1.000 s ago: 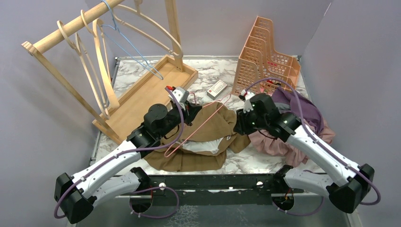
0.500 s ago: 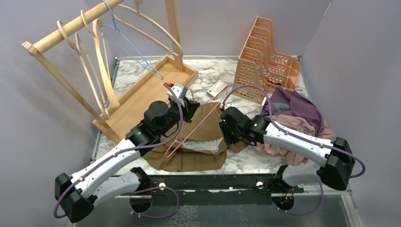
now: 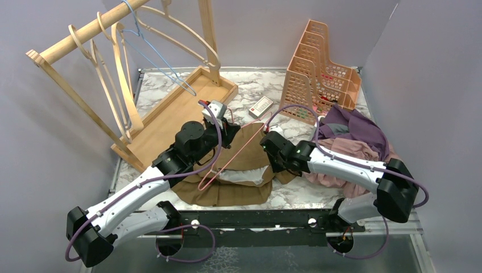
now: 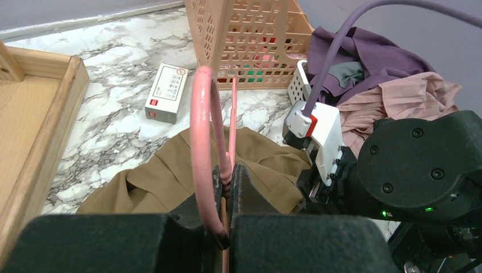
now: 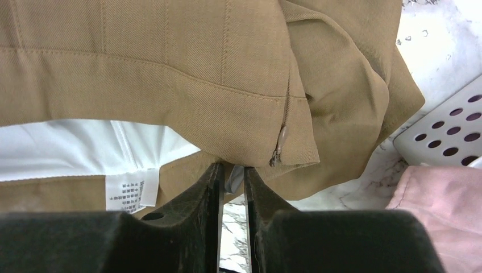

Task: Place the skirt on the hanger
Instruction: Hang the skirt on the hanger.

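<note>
The tan skirt (image 3: 250,151) lies crumpled on the marble table, its white lining and label (image 5: 131,190) showing. A thin pink hanger (image 3: 227,162) slants across it, and my left gripper (image 3: 227,132) is shut on the wire near the hook (image 4: 200,131). In the left wrist view the pads (image 4: 241,187) pinch the wire above the skirt (image 4: 165,182). My right gripper (image 3: 274,165) is at the skirt's right edge. In the right wrist view its jaws (image 5: 233,168) stand narrow on the waistband (image 5: 170,68), beside the zipper pull (image 5: 279,145).
A wooden rack (image 3: 85,34) with several hangers stands on a tray base (image 3: 170,114) at the back left. An orange file basket (image 3: 318,62), a small box (image 3: 261,106) and a heap of purple and pink clothes (image 3: 352,142) lie to the right.
My right arm came down to the skirt's right edge, and its jaws narrowed onto the waistband. The left arm shifted slightly, still holding the hanger.
</note>
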You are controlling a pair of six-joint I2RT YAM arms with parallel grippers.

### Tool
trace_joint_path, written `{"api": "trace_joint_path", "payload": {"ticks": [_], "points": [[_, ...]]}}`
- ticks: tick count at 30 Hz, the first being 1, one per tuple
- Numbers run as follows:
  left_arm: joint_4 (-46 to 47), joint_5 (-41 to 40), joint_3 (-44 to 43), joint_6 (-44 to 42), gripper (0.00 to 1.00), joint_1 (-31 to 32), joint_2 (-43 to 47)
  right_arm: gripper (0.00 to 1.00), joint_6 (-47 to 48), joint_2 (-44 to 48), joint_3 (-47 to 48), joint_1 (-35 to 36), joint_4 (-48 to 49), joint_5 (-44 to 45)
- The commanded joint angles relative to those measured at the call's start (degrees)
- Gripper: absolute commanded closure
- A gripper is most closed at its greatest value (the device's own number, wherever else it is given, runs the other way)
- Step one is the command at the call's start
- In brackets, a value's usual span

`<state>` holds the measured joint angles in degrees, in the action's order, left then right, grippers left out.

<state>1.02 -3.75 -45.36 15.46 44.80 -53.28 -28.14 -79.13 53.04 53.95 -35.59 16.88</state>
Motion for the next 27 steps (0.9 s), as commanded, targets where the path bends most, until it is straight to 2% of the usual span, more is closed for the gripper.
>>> {"api": "trace_joint_path", "payload": {"ticks": [1,6,8,11,16,22,27], "points": [[1.08,-1.32,0.67,0.38,1.00,0.00,0.37,0.80,-2.43,-0.81,0.83,0.27,0.31,5.77],[0.45,-2.17,0.80,-0.20,1.00,0.03,0.83,0.96,-3.38,0.65,1.43,0.23,-1.20,9.11],[-0.45,-2.23,0.67,-0.79,1.00,0.03,1.29,0.99,-3.16,1.47,2.18,0.27,-2.44,9.39],[-3.71,-1.07,1.24,-4.05,1.00,0.03,3.83,0.99,-1.73,2.38,4.65,0.14,-4.69,9.14],[-6.68,2.29,5.26,-9.90,1.00,0.03,13.09,0.99,2.56,2.45,9.53,-1.98,-7.61,6.46],[-9.58,13.30,6.47,-16.71,1.00,0.04,21.54,0.99,7.69,3.37,13.63,-5.47,-7.23,1.42],[-16.40,19.47,2.21,-22.99,1.00,0.03,22.05,0.99,10.11,2.78,16.48,-8.17,-8.17,-1.85]]}}
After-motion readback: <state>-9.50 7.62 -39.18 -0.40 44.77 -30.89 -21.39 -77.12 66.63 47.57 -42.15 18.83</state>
